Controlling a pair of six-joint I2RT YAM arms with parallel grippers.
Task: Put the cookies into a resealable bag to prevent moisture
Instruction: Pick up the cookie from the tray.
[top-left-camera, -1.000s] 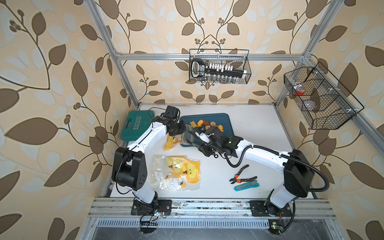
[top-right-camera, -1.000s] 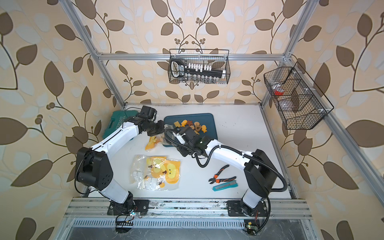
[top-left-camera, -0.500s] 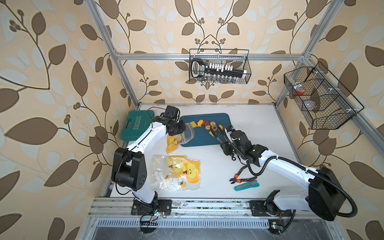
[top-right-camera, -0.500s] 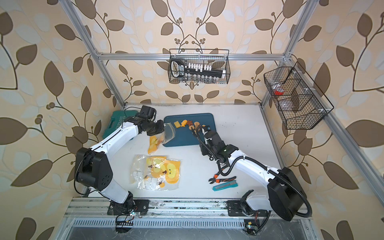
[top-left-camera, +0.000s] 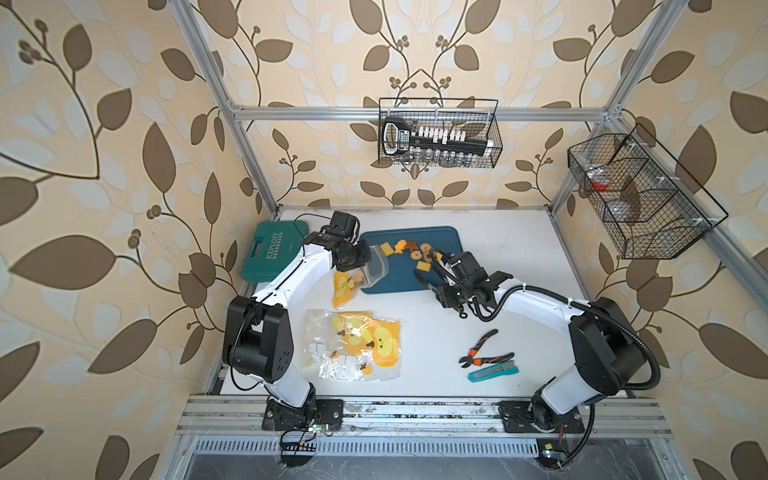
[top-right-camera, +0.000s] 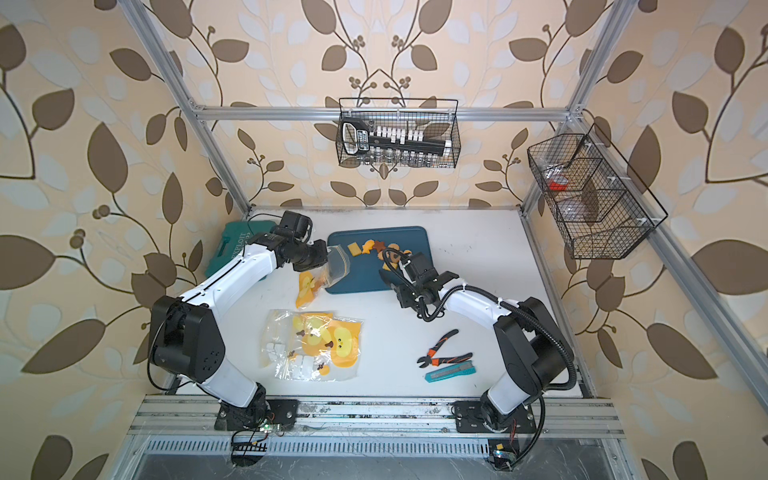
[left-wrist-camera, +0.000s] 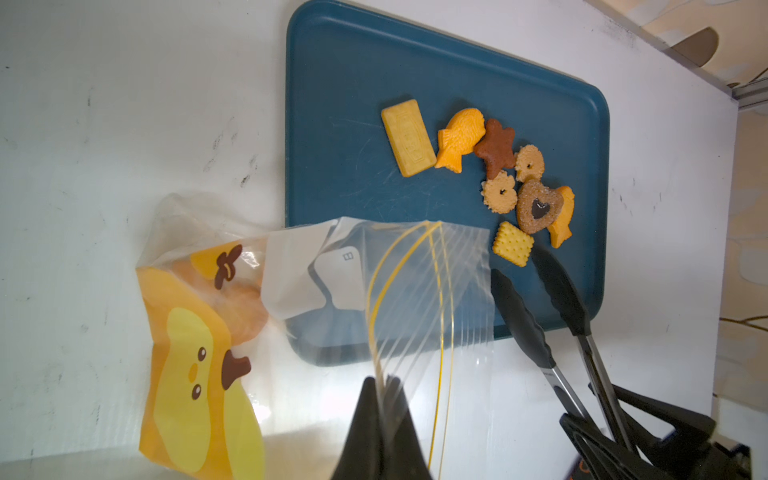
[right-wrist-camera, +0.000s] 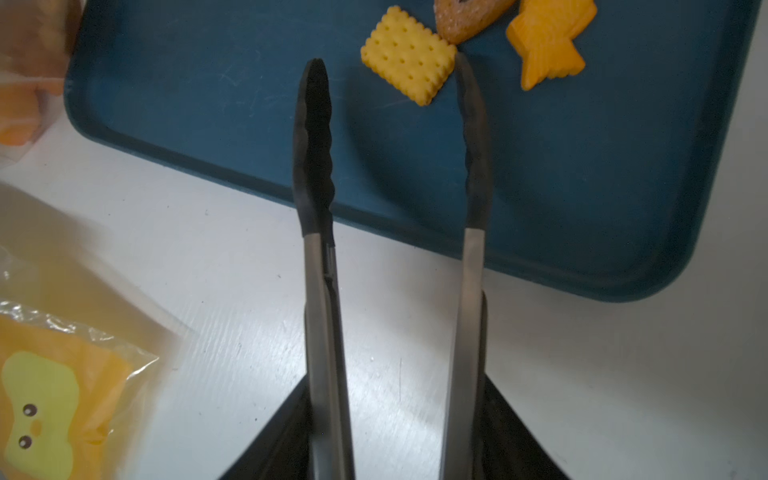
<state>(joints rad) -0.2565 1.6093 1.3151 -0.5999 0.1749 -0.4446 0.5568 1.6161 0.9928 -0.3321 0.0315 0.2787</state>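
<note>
The cookies (left-wrist-camera: 500, 193) lie clustered on the blue tray (left-wrist-camera: 332, 104), with the square cracker (right-wrist-camera: 409, 56) just beside one tip of the tongs (right-wrist-camera: 318, 257). Shift so both tips straddle it, then squeeze gently! The right gripper (right-wrist-camera: 397, 303) clasps the spread tongs, reaching low, while the left gripper (left-wrist-camera: 382, 386) pinches the rim of the resealable bag (left-wrist-camera: 415, 291), holding its mouth open at the tray's edge.

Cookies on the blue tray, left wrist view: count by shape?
Rectangular bar: 1
Fish: 2
Star: 1
Flower: 2
Heart: 1
Square cracker: 1
Total on the tray: 8
</note>
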